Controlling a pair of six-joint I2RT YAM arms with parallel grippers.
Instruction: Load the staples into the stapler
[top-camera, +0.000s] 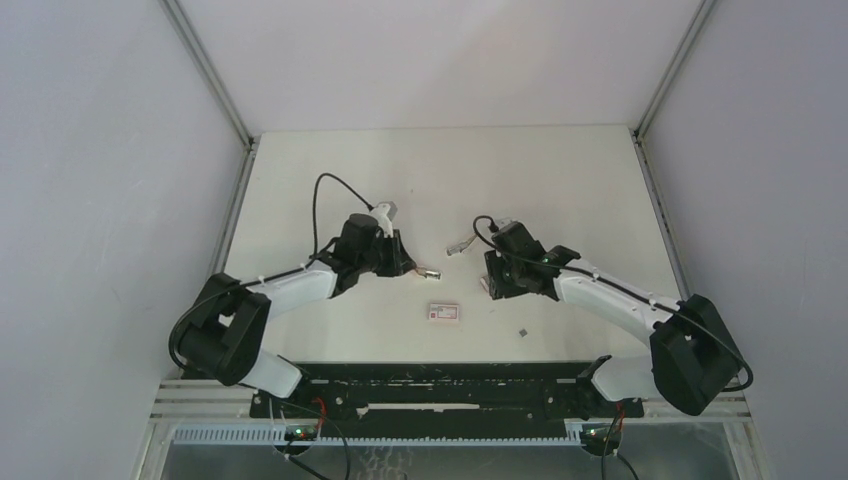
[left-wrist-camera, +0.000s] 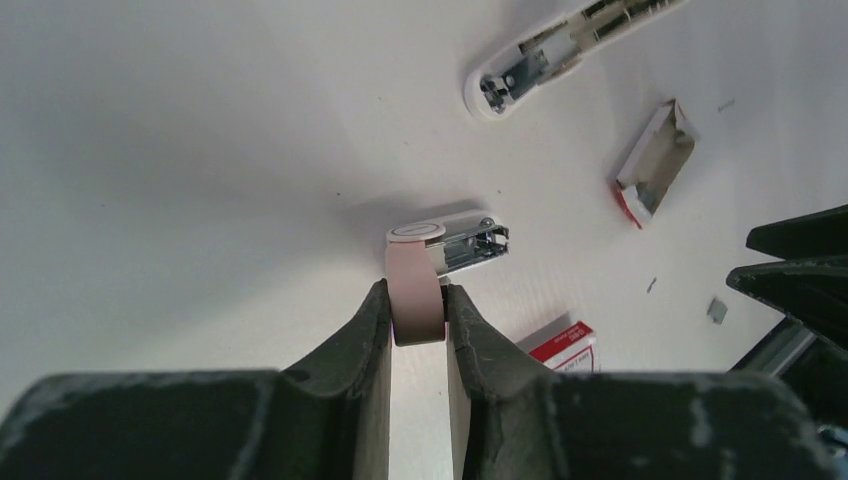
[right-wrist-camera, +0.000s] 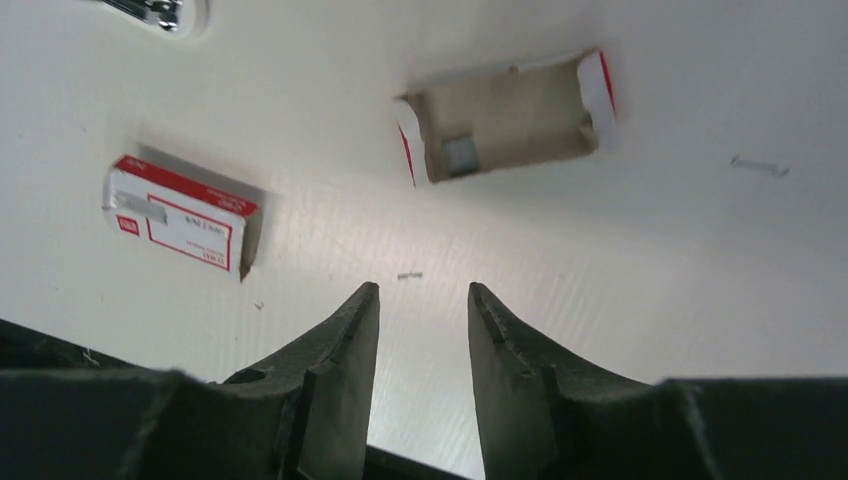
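Currently the left end effector (left-wrist-camera: 415, 300) is clamped on the pinkish stapler (left-wrist-camera: 468, 245), its fingers (left-wrist-camera: 365, 330) pinching the pink band from both sides, left of the middle of the tabletop (top-camera: 560, 180). Just to the far right of it lies a white stapler body (top-camera: 460, 243), its metal channel showing. The right end effector (right-wrist-camera: 424, 295) hangs with its jaws apart and nothing between them, above an open cardboard tray (right-wrist-camera: 505, 115) that has a small grey piece inside; I cannot tell what that piece is. A white box with a red label (top-camera: 443, 312) lies nearer the arm bases, at the middle. The staples (top-camera: 523, 331), a small grey block, lie on the bare tabletop to the near right of that box, apart from both end effectors. Single loose staples (right-wrist-camera: 408, 275) lie near the tray
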